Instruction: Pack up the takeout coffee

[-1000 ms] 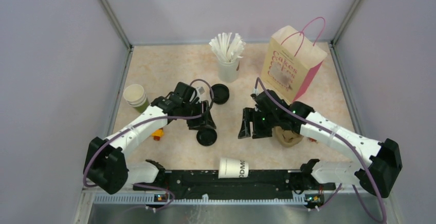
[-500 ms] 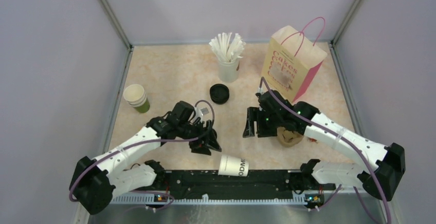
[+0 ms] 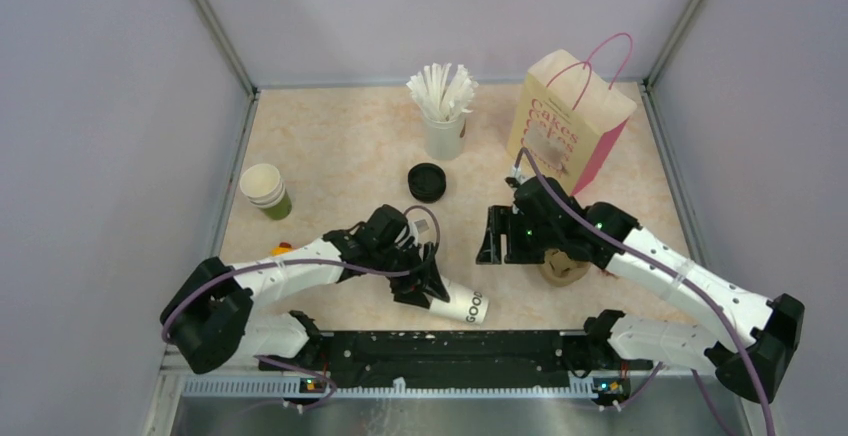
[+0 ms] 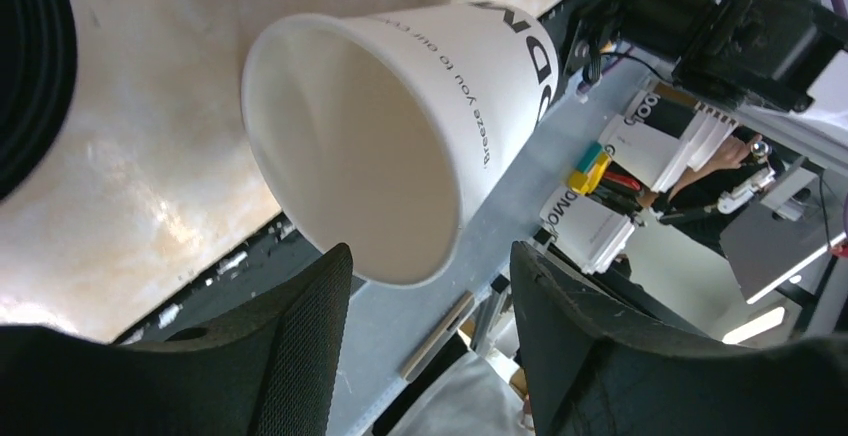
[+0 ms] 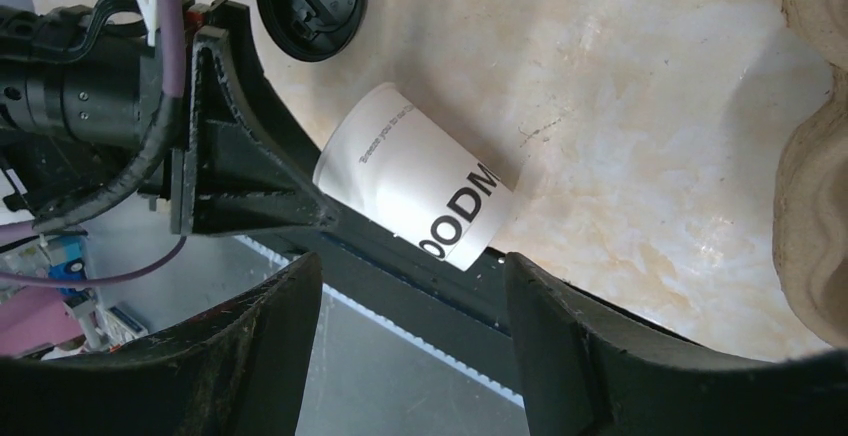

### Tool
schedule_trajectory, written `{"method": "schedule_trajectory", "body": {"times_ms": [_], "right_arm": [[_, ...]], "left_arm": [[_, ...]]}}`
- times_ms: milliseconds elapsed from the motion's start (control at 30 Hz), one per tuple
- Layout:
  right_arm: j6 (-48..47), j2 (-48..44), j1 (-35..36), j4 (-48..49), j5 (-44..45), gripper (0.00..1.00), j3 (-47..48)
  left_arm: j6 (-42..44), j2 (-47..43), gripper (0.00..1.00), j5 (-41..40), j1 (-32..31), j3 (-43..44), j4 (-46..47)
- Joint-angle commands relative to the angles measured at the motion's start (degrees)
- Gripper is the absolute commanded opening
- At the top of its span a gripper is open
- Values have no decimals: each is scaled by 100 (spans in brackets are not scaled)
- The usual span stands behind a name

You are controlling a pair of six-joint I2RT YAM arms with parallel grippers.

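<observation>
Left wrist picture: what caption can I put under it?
White paper cup lying on its side, empty mouth facing the left gripper.

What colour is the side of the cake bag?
Pink. The bag's side shows best in the top external view.

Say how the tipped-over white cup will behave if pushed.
The white cup lies on its side, so it will likely roll, curving since it tapers. It looks empty and thin-walled, so probably light and easily crushed.

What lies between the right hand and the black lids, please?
Nothing. In the top view, only bare table separates the right hand from the black lids.
</observation>
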Motion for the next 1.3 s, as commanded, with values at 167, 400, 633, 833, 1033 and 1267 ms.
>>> {"method": "schedule_trajectory", "body": {"times_ms": [167, 400, 633, 833, 1033, 1267], "right_arm": [[-80, -364, 50, -141, 215, 66, 131], [-134, -440, 47, -218, 338, 66, 186], [-116, -708, 40, -372, 998, 66, 571], [-65, -1162, 23, -375, 1587, 66, 741], [-219, -1228, 4, -540, 2010, 66, 1025], [-310, -1272, -4, -525, 2155, 66, 1078]], "left_arm": [[654, 602, 49, -321, -46, 581, 583], [972, 591, 5, -565, -56, 1394, -2], [1946, 1072, 0, -2249, -282, 3484, -2103], [2271, 2255, 1, -3335, -861, 4943, -3393], [2195, 3570, 0, -4353, -1424, 6595, -4759], [2125, 4304, 6, -4615, -1750, 7283, -5417]]}}
